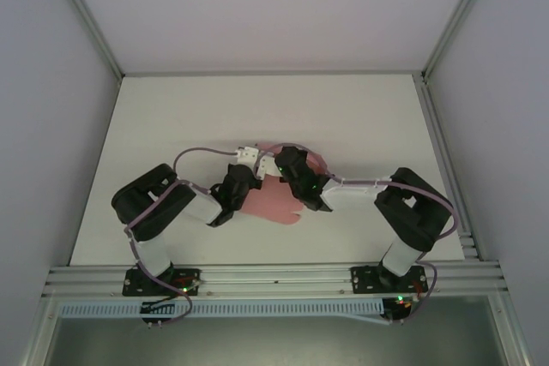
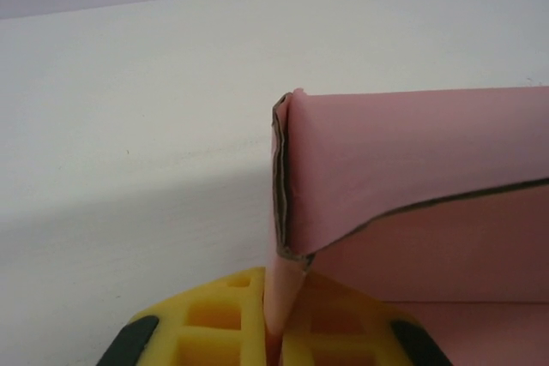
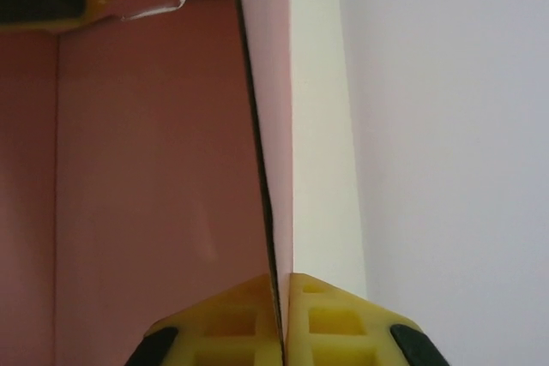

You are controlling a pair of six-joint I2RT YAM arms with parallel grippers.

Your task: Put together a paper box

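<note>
Seen from above, two arms are bolted at the near edge of a white surface [image 1: 360, 117]. Both are bent inward to meet over the paper box [image 1: 273, 203], which lies partly folded near the middle of the surface.

On the left side of the box, the left tool [image 2: 279, 297] is closed narrowly on a raised pink wall. The wall is pinched just below a folded corner, where layers of card are seen edge on. On the far side of the box, the right tool [image 3: 281, 297] is likewise closed tight on the thin edge of an upright panel, with the box's pink inner face seen beside it. Beyond the box, bare surface is seen up to the back wall.

A tear or an unwanted crease is judged the main risk. It would be caused by the two tools being drawn apart or twisted against each other, since the card is thin and is gripped from both sides. A panel could also slip from so narrow a pinch, and the folds could then spring open.
</note>
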